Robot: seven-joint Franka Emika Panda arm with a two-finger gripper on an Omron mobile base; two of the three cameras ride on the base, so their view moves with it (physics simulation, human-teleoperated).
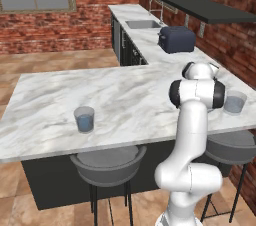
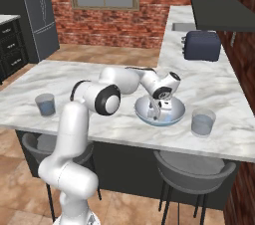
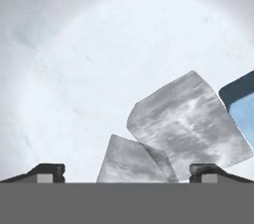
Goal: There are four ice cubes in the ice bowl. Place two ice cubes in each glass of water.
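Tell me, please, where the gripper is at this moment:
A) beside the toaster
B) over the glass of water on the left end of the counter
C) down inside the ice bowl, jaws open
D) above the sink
C: in the right base view the gripper reaches down into the ice bowl, and the hand view shows its fingertips spread wide apart with ice cubes close ahead.

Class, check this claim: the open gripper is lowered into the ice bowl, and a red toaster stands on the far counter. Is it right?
One error: the toaster is dark blue, as the right base view shows. The open gripper is indeed down in the ice bowl.
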